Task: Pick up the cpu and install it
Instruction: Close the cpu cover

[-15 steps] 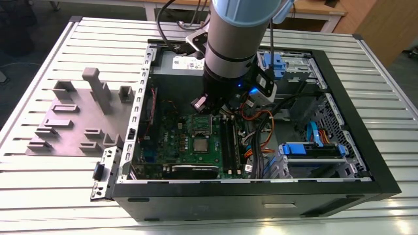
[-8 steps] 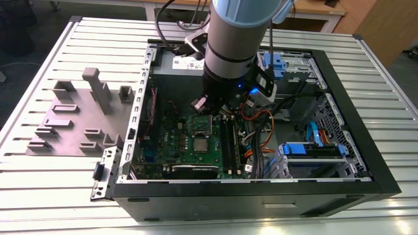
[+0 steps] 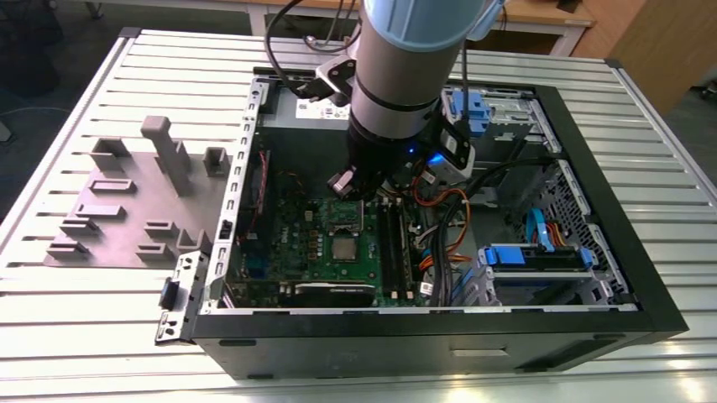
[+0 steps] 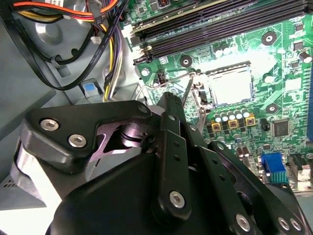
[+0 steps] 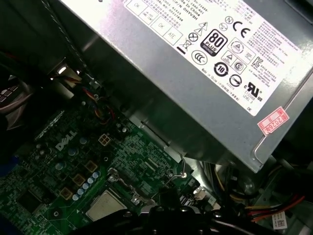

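sitting socketed, cpu [image 4: 232, 85]; exterior view adds grey blocks [image 3: 168, 155].

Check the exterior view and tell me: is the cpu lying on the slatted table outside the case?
No, the cpu sits on the green motherboard inside the open computer case.

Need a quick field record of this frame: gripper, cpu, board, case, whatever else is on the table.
gripper: inside the open case, over the motherboard, close to the cpu
cpu: silver square lying flat in the socket, not held
motherboard: green, on the case floor
case: black, side panel off, lying on the table
power supply: silver labelled box beside the motherboard
grey fixture: on the table, on the exterior view's left of the case
table: slatted metal
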Robot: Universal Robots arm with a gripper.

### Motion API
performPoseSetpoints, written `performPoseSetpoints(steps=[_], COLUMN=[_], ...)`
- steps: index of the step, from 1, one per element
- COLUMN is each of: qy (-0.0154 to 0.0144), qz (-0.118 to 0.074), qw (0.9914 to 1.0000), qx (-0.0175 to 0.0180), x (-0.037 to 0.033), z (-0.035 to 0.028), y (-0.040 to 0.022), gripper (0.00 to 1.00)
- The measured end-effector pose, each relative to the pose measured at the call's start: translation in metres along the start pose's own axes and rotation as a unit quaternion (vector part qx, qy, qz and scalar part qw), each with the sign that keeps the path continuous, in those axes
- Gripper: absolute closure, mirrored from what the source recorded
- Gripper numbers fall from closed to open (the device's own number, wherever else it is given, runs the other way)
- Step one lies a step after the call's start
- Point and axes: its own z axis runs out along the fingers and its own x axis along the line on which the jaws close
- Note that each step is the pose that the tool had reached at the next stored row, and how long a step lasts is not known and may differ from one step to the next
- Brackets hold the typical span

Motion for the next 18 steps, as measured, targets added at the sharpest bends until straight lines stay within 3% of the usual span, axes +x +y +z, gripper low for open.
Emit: performPoseSetpoints(steps=[18], qy=[0.0011], qz=[-0.007], qw=[0.99998], qx=[-0.0007], x=[0.0068], z=[-0.0019], y=[-0.0079], gripper=[0.89])
